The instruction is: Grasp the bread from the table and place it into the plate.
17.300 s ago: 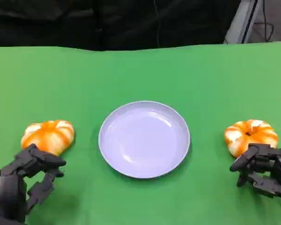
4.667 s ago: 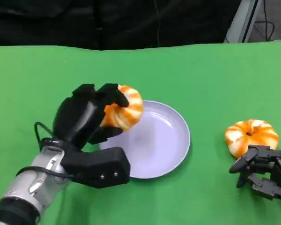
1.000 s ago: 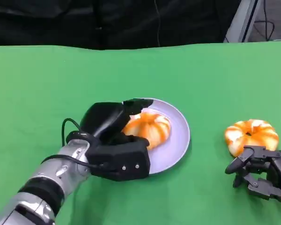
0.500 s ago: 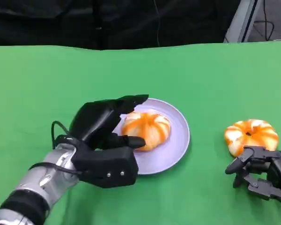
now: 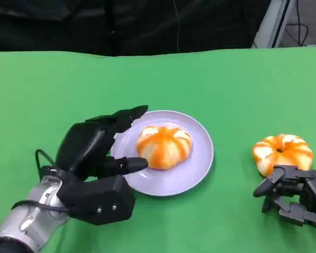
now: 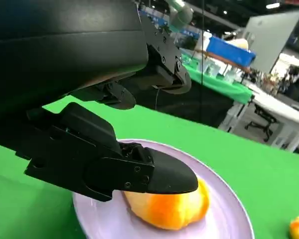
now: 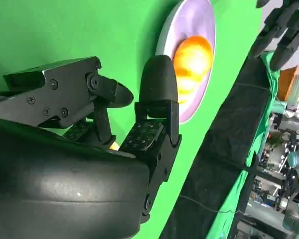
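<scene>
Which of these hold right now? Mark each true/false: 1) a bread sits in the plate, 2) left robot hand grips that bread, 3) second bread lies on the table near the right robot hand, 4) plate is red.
1) The bread sits in the plate. True.
2) The left robot hand grips that bread. False: its fingers are spread beside the bread, holding nothing.
3) The second bread lies on the green table by the right robot hand. True.
4) The plate is red. False: it is pale lavender.

Glossy smooth plate [image 5: 200, 158] on matt green cloth table [image 5: 242, 89].
</scene>
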Robot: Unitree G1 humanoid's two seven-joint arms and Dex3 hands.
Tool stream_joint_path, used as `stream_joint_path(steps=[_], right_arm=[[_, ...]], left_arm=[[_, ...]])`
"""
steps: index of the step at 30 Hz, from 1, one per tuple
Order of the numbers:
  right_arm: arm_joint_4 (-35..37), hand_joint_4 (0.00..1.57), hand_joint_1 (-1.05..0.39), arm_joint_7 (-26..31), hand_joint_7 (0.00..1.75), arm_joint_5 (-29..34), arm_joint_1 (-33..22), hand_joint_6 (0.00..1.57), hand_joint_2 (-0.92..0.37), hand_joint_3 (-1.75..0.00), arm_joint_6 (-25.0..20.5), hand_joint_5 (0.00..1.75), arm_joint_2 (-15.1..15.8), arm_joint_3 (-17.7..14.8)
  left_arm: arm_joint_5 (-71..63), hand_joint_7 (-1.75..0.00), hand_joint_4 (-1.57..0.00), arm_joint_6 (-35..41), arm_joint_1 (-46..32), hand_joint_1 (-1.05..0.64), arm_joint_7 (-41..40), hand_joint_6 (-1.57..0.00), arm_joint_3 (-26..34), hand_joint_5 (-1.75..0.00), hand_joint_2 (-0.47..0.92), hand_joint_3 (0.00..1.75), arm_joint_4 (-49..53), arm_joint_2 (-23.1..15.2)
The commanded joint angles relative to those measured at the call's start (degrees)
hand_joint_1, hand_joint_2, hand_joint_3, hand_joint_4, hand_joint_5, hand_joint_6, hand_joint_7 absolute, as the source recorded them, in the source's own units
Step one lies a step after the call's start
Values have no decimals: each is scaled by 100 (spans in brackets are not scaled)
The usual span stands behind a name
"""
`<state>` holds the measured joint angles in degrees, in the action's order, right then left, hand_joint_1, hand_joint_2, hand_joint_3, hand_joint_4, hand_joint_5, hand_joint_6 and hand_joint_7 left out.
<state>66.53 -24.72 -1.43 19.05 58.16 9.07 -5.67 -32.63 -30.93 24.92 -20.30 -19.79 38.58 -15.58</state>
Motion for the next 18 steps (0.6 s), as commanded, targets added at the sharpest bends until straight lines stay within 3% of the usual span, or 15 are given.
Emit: stream_joint_path(steps=[1,9,18], right_arm=[[-4,88,8,-25,99,-86,-42,93,-81,-69,-4,138,89,-62],[-1,88,8,-17,100,-73,-32,93,-82,-68,-42,139,95,-59],[36,89,8,-115,99,-139,-11,93,-83,-65,-48,138,107,-89]], left_arm=[[286,-2,-56,-363,-329,-85,-146,-44,323,-2,92,33,-123,-96],[411,-2,-58,-505,-735,-81,-140,-47,751,-2,92,33,-484,-152],[876,-3,-65,-1246,-1077,-75,-227,-55,1200,-3,92,26,-438,-44]])
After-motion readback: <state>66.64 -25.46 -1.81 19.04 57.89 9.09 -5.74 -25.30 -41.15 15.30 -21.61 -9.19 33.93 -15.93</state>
